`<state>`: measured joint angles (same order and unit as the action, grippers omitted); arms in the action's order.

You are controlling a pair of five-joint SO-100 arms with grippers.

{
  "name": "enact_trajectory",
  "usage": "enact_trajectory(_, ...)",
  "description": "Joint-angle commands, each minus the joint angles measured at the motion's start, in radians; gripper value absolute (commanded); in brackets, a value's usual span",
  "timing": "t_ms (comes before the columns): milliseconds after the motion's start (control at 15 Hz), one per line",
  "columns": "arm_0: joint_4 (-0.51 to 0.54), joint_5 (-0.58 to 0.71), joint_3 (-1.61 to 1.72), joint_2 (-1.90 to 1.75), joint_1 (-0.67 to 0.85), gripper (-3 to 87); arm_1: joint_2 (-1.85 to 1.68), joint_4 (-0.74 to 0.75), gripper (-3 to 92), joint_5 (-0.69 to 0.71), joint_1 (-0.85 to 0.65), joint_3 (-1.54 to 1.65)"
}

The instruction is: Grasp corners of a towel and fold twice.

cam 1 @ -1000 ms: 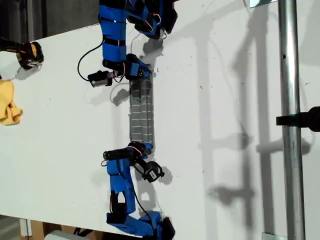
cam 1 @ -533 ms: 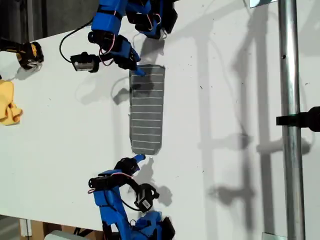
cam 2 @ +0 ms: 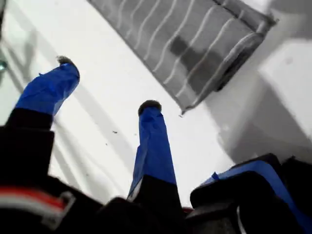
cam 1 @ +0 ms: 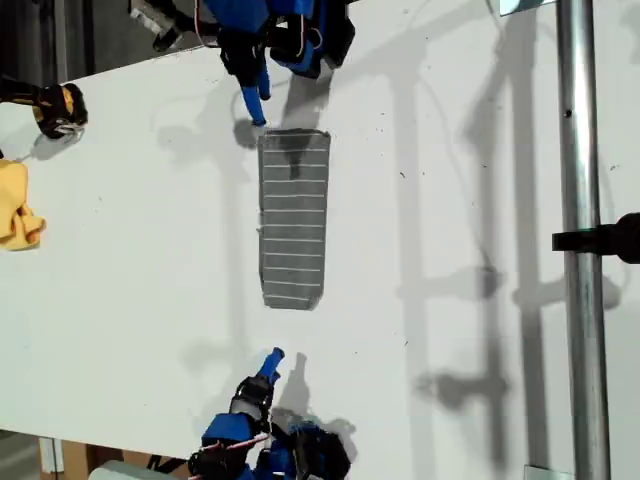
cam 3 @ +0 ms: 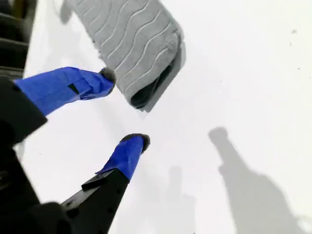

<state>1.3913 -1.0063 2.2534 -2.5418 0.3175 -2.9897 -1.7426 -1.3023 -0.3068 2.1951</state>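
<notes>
Both grippers drawn back from towel (cam 1: 293, 220) ends since earlier frame. Yellow cloth (cam 1: 18, 205) at exterior view's left edge. Towel flat on bench (cam 1: 120, 280), centre frame, folded into long narrow strip. My first gripper (cam 1: 258, 105) just above its upper end, jaws spread, empty. My second gripper (cam 1: 272, 360) below lower end, apart, jaws spread, empty.

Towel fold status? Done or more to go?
Looks done: the towel lies on the table as a narrow layered strip, doubled edges showing in both wrist views. Nothing in hand: my first gripper and my second gripper are open, off the cloth. Nothing visibly left.
</notes>
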Motion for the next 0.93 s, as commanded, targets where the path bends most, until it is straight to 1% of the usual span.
enact_trajectory(0,-0.086,-0.060,0.321,-0.500,-0.044,17.5,-0.052,0.032,28.5,-0.074,0.031,0.051)
enact_trajectory(67,-0.066,-0.080,0.440,-0.758,-0.064,16.0,-0.054,0.048,28.9,-0.103,0.044,0.101)
enact_trajectory(133,-0.089,-0.074,0.486,-0.896,-0.115,14.1,-0.018,0.069,29.0,-0.129,0.066,0.132)
enact_trajectory(267,-0.132,-0.103,0.580,-0.916,-0.141,12.6,0.193,0.091,31.6,-0.163,0.069,0.160)
enact_trajectory(333,-0.163,-0.117,0.626,-0.928,-0.160,12.5,0.265,0.141,32.3,-0.155,0.060,0.206)
enact_trajectory(467,-0.175,-0.121,0.669,-0.928,-0.167,12.3,0.397,0.219,33.2,-0.152,0.046,0.278)
enact_trajectory(533,-0.173,-0.118,0.676,-0.928,-0.167,12.2,0.497,0.241,33.8,-0.141,0.023,0.265)
enact_trajectory(667,-0.175,-0.118,0.687,-0.928,-0.167,12.2,0.638,0.336,34.4,-0.067,-0.055,0.284)
enact_trajectory(867,-0.144,-0.135,0.704,-0.928,-0.164,12.1,0.698,0.463,34.6,0.067,-0.196,0.337)
